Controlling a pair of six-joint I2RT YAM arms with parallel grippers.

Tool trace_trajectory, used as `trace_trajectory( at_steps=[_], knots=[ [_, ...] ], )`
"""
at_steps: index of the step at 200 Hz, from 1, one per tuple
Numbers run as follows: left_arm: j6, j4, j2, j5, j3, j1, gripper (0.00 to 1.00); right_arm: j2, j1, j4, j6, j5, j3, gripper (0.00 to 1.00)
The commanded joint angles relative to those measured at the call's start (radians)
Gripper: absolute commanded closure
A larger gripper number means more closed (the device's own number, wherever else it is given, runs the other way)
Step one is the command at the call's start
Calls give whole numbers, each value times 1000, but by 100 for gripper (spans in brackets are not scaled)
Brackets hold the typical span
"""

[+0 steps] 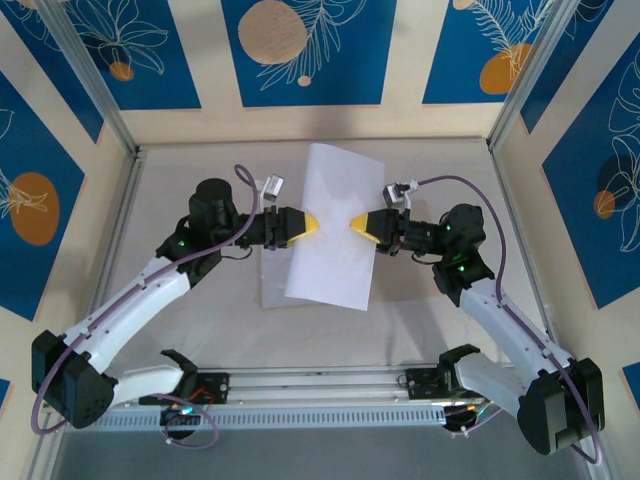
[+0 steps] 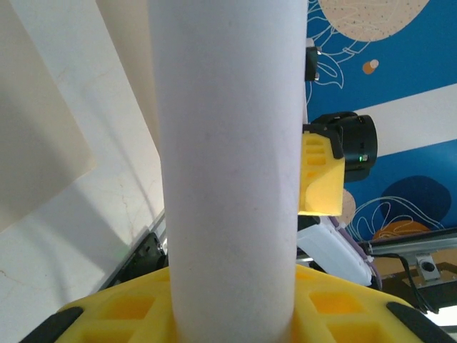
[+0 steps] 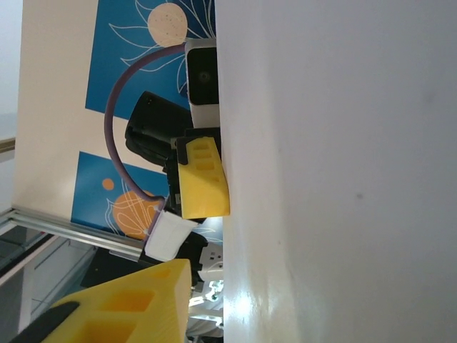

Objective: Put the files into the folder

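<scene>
— So, what's on your screen, starting from the near edge?
— From overhead, both arms reach in from their bases at 6 o'clock and meet over the middle of the surface (image 1: 200,170). My left hand (image 1: 308,224) comes at the white sheet (image 1: 335,190) from 9 o'clock and my right hand (image 1: 360,224) from 3 o'clock, yellow tips facing each other across it.
— Is the left one gripping?
— No. On its wrist camera the sheet rises out from between the two yellow fingers (image 2: 114,314), bowed into a rounded column. The hand is still part open around that edge.
— And the right?
— I can't tell. Its wrist camera gives me one yellow finger (image 3: 121,300) to the left of the sheet. The other is hidden behind the paper, so I can't say whether it is pinching or merely beside the edge.
— Where does the sheet lie?
— Between the hands, long side running from 6 toward 12 o'clock, its far end leaning to 1 o'clock. Under its near left corner, at 7 o'clock, a pale flat piece (image 1: 268,295) rests on the surface. I can't tell whether that is the folder or another sheet.
— Beyond that?
— Blue flower panels (image 1: 300,50) on the far wall at 12 o'clock.
</scene>
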Motion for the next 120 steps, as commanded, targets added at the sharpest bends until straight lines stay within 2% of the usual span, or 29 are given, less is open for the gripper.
trace_trajectory(
  at_steps=[1,21,41,59,82,96,120],
  knots=[
    [-8,40,-14,-17,-2,-13,66,-12,1,-4,-13,10,34,75],
    [-1,40,-14,-16,-6,-13,63,-14,-1,-6,-16,7,41,87],
    [24,18,-23,-27,-10,-13,45,-21,-10,-42,-29,-2,54,99],
    [66,-39,-29,-45,-5,-8,33,-37,-29,-138,-78,-15,78,100],
    [113,-150,-30,-104,3,2,20,-50,-73,-532,-255,-22,184,100],
    [125,-226,-22,-154,7,8,17,-33,-112,-786,-374,-24,269,100],
    [136,-319,0,-232,-9,13,16,1,-174,-1109,-552,-16,381,100]
  ],
)
